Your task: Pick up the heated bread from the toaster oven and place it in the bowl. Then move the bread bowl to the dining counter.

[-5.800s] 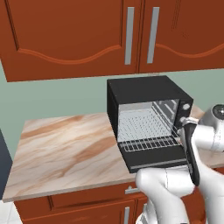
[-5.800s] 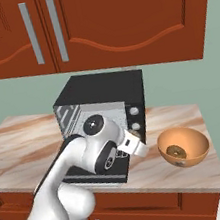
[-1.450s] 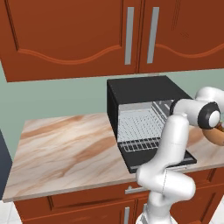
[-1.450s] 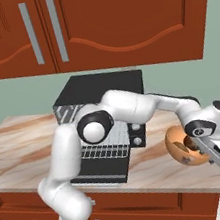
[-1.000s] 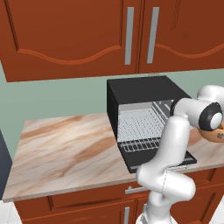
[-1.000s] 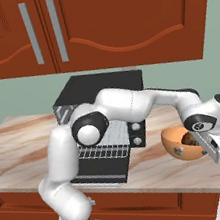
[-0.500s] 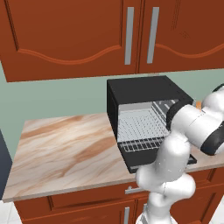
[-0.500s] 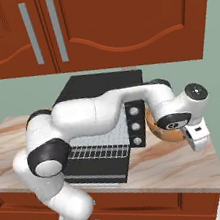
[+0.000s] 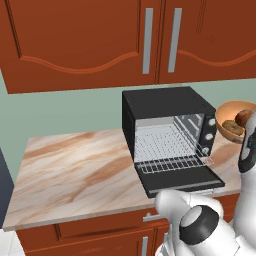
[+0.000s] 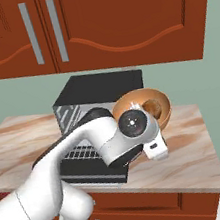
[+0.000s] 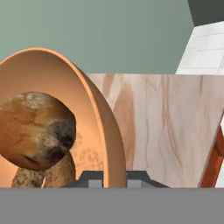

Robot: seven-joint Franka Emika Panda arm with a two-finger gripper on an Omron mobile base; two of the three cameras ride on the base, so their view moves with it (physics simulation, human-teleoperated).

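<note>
1. Between the fingers of the gripper (image 11: 114,178) sits the rim of the bowl (image 11: 94,113), pinched tight, bowl lifted off the worktop (image 10: 190,154).
2. Inside the bowl, left of the fingertips in the hand view, lies the heated bread (image 11: 37,130) (a second brown piece beneath it).
3. Beside the raised bowl stands the toaster oven (image 9: 167,135), door down, rack bare.

The toaster oven (image 9: 167,135) sits on the worktop (image 9: 75,170) toward its right end, back against the wall, door (image 9: 180,179) dropped open toward the front edge, wire rack (image 9: 162,150) inside. Cupboards (image 9: 100,40) hang right above it. The bowl (image 9: 234,120) is up off the worktop, to the right of the oven, tilted over. Bread (image 11: 37,131) is in the bowl, with a second piece (image 11: 41,175) tucked under it. The gripper (image 11: 114,178) is at the bowl's rim.
</note>
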